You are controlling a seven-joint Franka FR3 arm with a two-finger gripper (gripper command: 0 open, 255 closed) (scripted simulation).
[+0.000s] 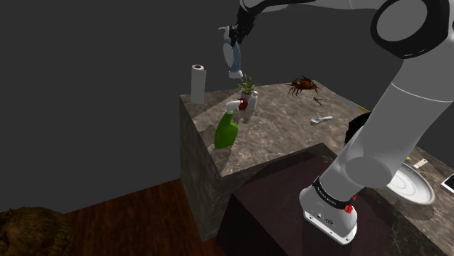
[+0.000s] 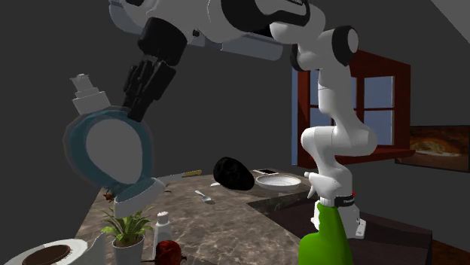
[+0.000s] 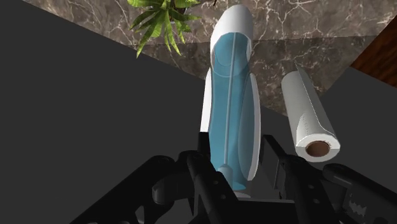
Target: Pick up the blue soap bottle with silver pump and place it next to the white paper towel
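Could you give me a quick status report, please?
Gripper shut on soap bottle, held above counter. Paper towel upright at counter corner. Potted plant below bottle.

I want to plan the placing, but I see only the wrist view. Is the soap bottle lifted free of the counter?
Observer: Yes. In the shoulder view the soap bottle hangs in the tool, above the potted plant.
Operator: Does the paper towel stand or lie?
Observer: The paper towel stands upright at the far corner of the counter.
Operator: What else is near?
Observer: A green spray bottle sits on the counter, on the plant's near side.
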